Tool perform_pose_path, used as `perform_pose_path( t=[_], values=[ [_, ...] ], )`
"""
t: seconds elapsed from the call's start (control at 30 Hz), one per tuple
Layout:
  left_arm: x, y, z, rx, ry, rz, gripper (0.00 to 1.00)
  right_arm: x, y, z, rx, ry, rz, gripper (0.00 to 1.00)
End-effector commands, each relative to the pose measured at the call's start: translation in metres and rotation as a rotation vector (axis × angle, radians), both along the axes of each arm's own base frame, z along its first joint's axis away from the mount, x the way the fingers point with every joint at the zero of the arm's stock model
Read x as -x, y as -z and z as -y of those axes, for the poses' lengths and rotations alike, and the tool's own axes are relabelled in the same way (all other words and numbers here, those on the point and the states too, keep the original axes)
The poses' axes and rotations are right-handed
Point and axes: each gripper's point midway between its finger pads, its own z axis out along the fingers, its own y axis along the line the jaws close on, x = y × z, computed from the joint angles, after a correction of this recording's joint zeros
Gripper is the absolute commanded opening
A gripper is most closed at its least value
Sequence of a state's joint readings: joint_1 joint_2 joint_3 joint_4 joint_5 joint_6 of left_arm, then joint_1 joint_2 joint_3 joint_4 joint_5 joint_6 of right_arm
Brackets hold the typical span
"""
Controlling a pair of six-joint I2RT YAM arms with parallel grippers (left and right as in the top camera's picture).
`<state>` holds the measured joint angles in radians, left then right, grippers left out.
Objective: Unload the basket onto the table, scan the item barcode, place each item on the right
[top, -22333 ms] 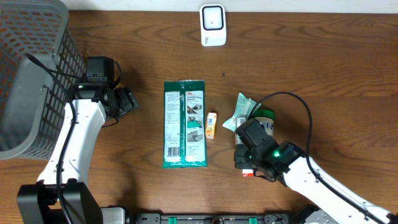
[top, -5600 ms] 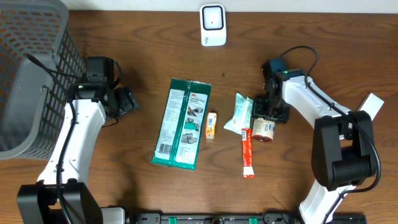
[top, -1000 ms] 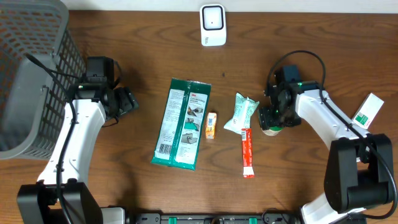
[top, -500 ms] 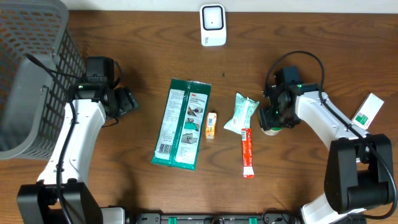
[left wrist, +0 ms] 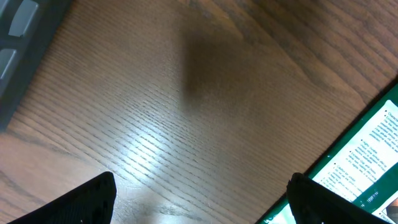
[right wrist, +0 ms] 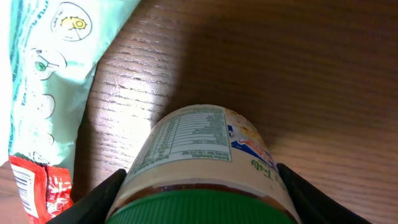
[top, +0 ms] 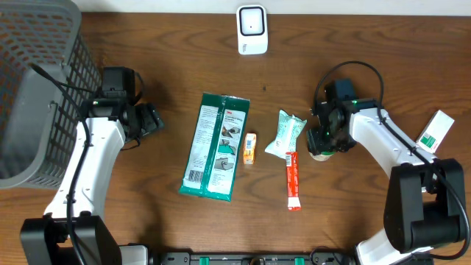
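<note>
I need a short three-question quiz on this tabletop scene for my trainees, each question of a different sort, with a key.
1. True or false: the left gripper is holding the green pack.
2. Which thing do the fingers of the right gripper stand on either side of? A) red stick B) jar C) scanner
3. Fill in: the orange box lies between the green pack and the mint ____.

Key
1. False: it is open over bare wood, apart from the pack.
2. B
3. pouch
</note>
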<state>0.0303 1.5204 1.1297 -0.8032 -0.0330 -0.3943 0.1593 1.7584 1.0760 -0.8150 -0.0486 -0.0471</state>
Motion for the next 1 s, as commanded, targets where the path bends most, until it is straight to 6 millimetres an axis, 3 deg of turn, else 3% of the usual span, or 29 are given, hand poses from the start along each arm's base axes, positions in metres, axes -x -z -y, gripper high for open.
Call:
perform_pose_path(
  t=[0.0,0.13,0.67,0.9,0.97],
  values=[
    [-0.0011,-0.0027,-0.0038,-0.017,-0.004,0.007,0.89,0.0106,0.008,0.0035,0.013,-0.005,-0.037,0.52],
    [-0.0011,-0.0027,-0.0038,-0.017,-0.003,0.007,0.89,0.0097,0.0081,0.0028,0.012,-0.007,-0.032,0.59],
    [-0.0011,-0.0027,-0.0038,-0.017,-0.003,0.007,0.89,0.0069,0.0082,-0.001,-0.009,-0.014,-0.02,0.68],
    [-0.0011,-0.0027,-0.0038,-0.017,-0.003,0.007,0.89,0.0118,0.0114,-0.0002,-0.008,0.024,-0.036,0.66],
    [-0.0011,-0.0027,-0.0038,-0.017,-0.004,0.007,0.89,0.0127,0.0121,0.0001,-0.008,0.024,-0.038,0.55]
  ],
)
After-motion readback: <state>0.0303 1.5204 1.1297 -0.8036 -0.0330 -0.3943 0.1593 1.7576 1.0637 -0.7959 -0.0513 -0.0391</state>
